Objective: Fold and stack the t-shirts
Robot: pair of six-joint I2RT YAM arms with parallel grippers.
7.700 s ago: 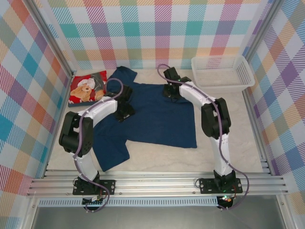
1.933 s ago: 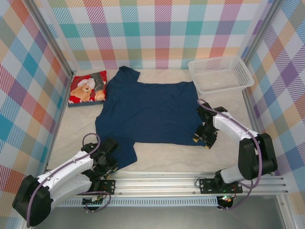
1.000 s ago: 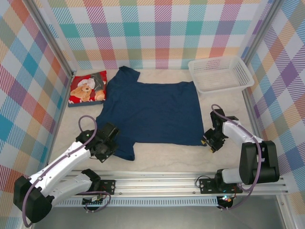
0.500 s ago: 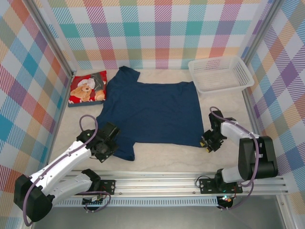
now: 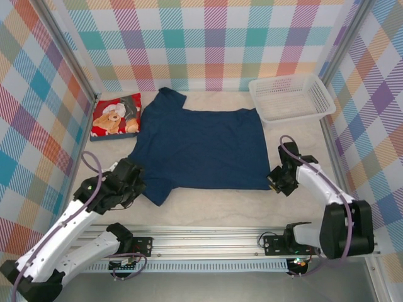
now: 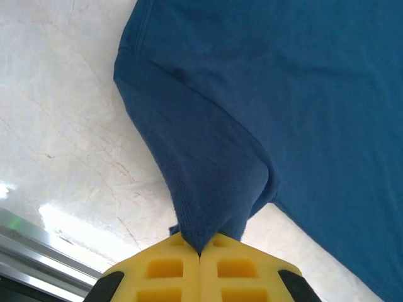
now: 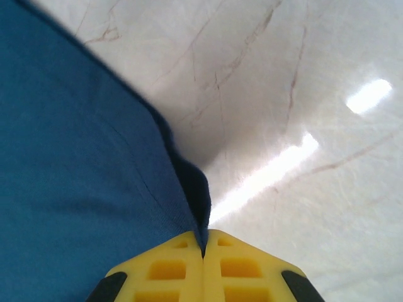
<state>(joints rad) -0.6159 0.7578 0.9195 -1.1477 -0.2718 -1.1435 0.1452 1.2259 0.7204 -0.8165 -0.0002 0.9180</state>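
Across the middle of the pale table (image 5: 214, 207) lies one navy t-shirt (image 5: 201, 148), spread mostly flat, with one sleeve reaching toward 11 o'clock, the other toward 7 o'clock, and its straight hem on the 3 o'clock side. A second shirt, one red t-shirt (image 5: 116, 116) with a teddy-bear picture, sits folded into a small rectangle at 10 o'clock, just beside the navy one. That makes two shirts, lying apart and not stacked. One white mesh basket (image 5: 299, 113) stands at 1 o'clock, near the hem's far corner.

Two grippers are at work, both on the navy shirt. The left gripper (image 5: 137, 184) at 7 o'clock has its yellow jaws pressed together on the near sleeve; its wrist camera shows the cloth drawn up into a bunched ridge that ends in the pinch (image 6: 200, 251). The right gripper (image 5: 272, 181) at 4 o'clock is clamped tight on the near corner of the hem, with the fabric edge running straight into the closed jaws (image 7: 203, 248).
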